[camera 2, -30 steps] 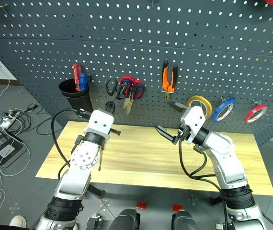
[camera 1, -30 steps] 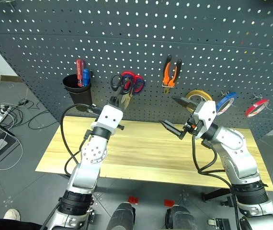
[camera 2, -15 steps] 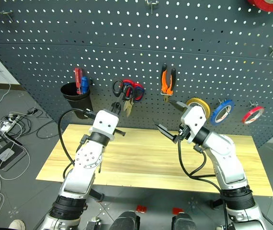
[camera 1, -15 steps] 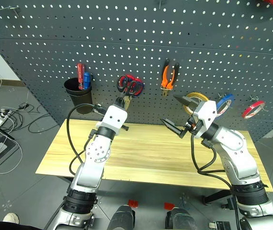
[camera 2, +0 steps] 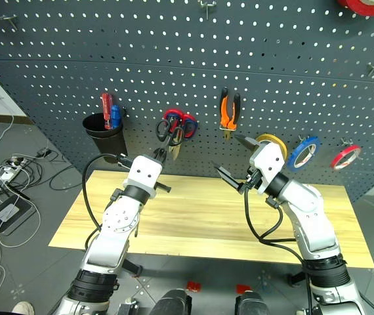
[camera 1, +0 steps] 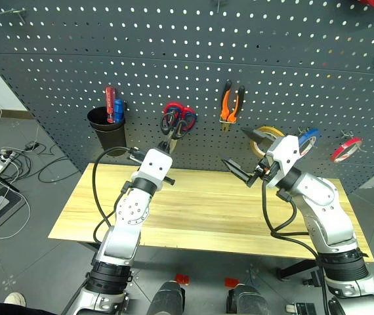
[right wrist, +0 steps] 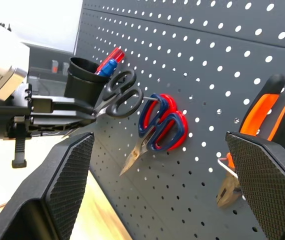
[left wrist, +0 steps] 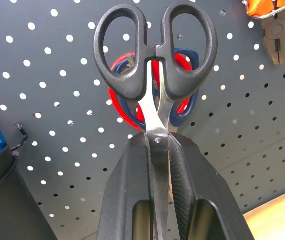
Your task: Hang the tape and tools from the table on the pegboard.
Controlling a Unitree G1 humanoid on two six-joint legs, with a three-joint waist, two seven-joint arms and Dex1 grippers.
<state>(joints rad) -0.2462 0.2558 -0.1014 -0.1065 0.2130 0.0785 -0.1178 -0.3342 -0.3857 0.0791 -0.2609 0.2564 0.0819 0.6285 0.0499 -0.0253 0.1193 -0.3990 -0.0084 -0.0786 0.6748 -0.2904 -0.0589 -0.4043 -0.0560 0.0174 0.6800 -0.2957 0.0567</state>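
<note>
Scissors [left wrist: 155,75], black-handled, sit clamped by their blades in your left gripper [left wrist: 158,150] before the pegboard [camera 1: 272,59]; your right gripper [camera 1: 245,155] gapes empty.

Matt black plastic on scissors [left wrist: 155,50] handles, bright polished steel on blades. Matt dark grey pegboard [camera 1: 187,65]; smooth pale grained wood on table [camera 1: 200,210]. Glossy orange grips on pliers [camera 1: 231,102]. Textured black pads [right wrist: 267,185].

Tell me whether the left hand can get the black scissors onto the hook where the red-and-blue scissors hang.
Probably yes. The left hand, shut on the blades, holds the black scissors with their loops out in front, just before the red-and-blue scissors. Nothing stands between, though that hook is already taken.
</note>
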